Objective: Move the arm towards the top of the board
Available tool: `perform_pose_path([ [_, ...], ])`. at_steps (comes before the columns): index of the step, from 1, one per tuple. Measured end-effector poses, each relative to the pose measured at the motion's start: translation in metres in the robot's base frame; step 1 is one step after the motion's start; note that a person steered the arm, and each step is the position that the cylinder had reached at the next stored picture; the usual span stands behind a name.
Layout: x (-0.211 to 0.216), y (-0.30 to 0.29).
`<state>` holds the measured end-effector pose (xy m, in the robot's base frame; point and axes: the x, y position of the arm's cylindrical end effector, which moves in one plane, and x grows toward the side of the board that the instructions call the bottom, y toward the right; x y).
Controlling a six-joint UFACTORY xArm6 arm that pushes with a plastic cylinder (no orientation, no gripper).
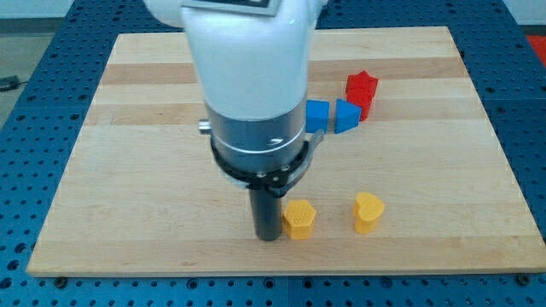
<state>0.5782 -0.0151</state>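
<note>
Near the view's bottom of the desk, my tip is seen resting just left of a yellow hexagon-like block, touching or nearly so. A yellow heart-shaped block lies further right, apart. Two blue blocks and a red star-like block are clustered toward the view's upper right. No jaws are fitted; only a rod is carried, so no jaw state applies. The board's top is judged at or very near my tip; a path straight up appears unobstructed, the arm's body hiding part of it.
</note>
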Motion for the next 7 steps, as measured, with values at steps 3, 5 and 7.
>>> perform_pose_path([
  [3, -0.004, 0.059],
  [5, -0.043, -0.031],
  [7, -0.181, -0.131],
])
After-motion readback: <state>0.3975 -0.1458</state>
